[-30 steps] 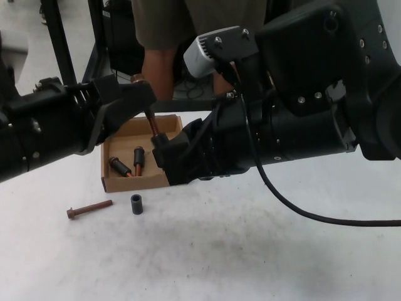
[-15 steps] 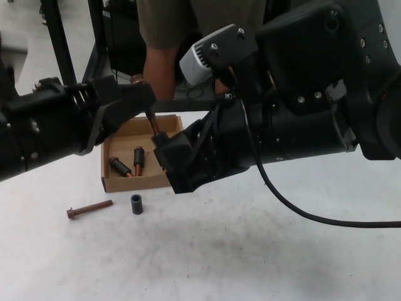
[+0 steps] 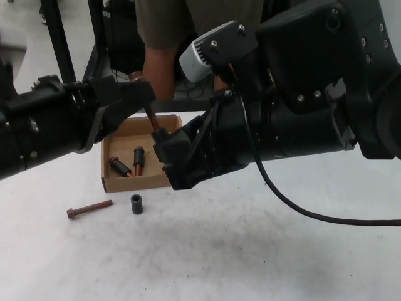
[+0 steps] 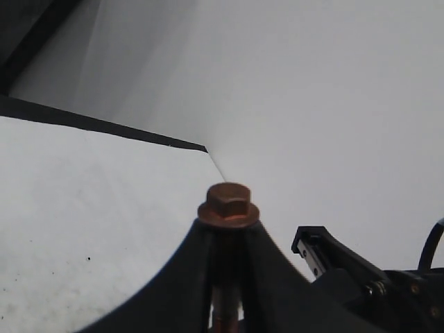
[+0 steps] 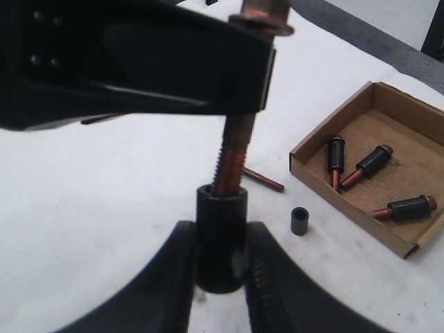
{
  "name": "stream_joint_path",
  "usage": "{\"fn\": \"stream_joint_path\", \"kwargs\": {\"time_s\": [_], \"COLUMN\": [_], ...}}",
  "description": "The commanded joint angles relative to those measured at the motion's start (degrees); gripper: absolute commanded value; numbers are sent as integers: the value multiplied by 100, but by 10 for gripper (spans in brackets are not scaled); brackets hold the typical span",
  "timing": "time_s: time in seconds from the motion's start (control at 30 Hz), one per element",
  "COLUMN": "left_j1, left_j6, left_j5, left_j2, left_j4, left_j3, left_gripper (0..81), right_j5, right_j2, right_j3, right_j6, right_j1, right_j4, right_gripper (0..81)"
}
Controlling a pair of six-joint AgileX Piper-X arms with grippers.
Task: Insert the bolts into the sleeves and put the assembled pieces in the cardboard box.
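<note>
My left gripper (image 3: 148,105) is shut on a copper bolt (image 3: 152,123), head up and threads pointing down, above the cardboard box (image 3: 135,182). The bolt head (image 4: 228,205) sits just past its fingertips. My right gripper (image 5: 220,272) is shut on a black sleeve (image 5: 220,236), held upright directly under the bolt (image 5: 236,159). The threaded end sits in the sleeve's mouth. Three assembled pieces (image 5: 368,163) lie in the box (image 5: 345,208). A loose bolt (image 3: 89,209) and a loose sleeve (image 3: 136,204) lie on the white bench in front of the box.
The two black arms meet over the box and hide its right side in the high view. A person's legs (image 3: 160,66) stand behind the bench beside a dark frame (image 3: 56,37). The white bench lies open to the front and right.
The right arm's wrist has tilted slightly, keeping the sleeve on the bolt's tip. The left arm with the bolt has hardly moved.
</note>
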Motion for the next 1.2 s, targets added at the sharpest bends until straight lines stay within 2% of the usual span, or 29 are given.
{"fn": "stream_joint_path", "kwargs": {"time_s": [0.0,0.23,0.53,1.03,1.1,1.17], "left_j1": [-27,-46,-344,-340,-343,-343], "left_j6": [167,166,213,527,704,719], "left_j5": [288,329,329,286,286,335], "left_j2": [-54,-54,-54,-54,-54,-54], "left_j4": [-22,-22,-13,-13,-13,-13], "left_j3": [-5,-5,-5,-5,-5,-5], "left_gripper": [8,8,8,0,62,179], "right_j5": [78,78,115,238,238,240], "right_j2": [-34,-34,-34,-34,-34,-34], "right_j3": [-218,-292,-289,-289,-289,-289], "right_j6": [-31,-31,-56,187,187,176], "right_j1": [-12,-12,-12,-12,-12,-12], "right_j4": [-244,-244,-597,-584,-584,-584], "right_gripper": [3,3,3,3,3,3]}}
